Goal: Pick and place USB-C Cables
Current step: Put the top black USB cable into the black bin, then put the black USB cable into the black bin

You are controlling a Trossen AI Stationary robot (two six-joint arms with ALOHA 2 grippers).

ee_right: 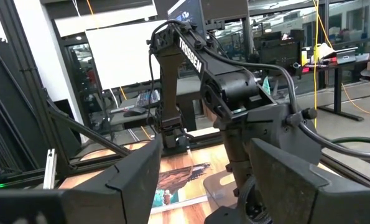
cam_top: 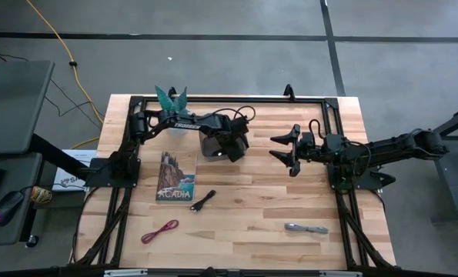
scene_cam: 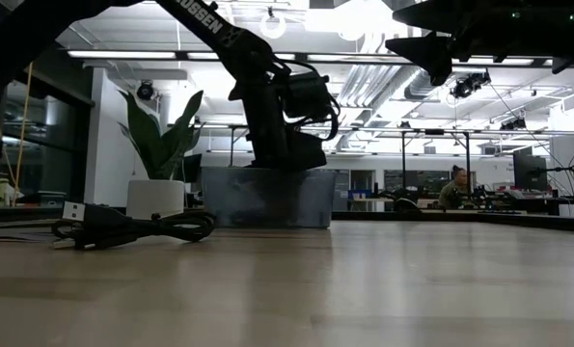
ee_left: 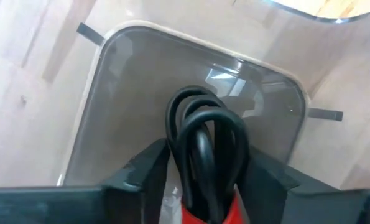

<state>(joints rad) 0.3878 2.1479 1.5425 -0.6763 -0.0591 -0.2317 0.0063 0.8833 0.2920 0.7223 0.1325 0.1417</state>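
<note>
My left gripper (ee_left: 206, 163) hangs over the clear grey bin (cam_top: 208, 145), opening around the red-and-black cable (ee_left: 204, 127). The bin's rounded rim (ee_left: 113, 46) frames the cable in the left wrist view. The black cable (cam_top: 203, 201) lies flat on the table beside the book (cam_top: 175, 177), and it also shows in the low view (scene_cam: 132, 228). The dark red cable (cam_top: 160, 231) and the silver-grey cable (cam_top: 305, 228) lie near the table's near edge. My right gripper (cam_top: 285, 151) is open, in the air right of the bin. My left gripper releases the red-and-black cable bundle between its two fingers (ee_left: 148, 171), coming from above and pointing down into the bin. The black looped end (ee_left: 197, 102) sticks out past the fingertips toward the bin floor; a red part (ee_left: 231, 214) shows farther back between the fingers.
A potted plant (cam_top: 171, 98) stands at the table's far left, behind the bin. A black frame (cam_top: 236, 98) runs along the far edge and down both sides. Bare wood lies between the book and the silver-grey cable.
</note>
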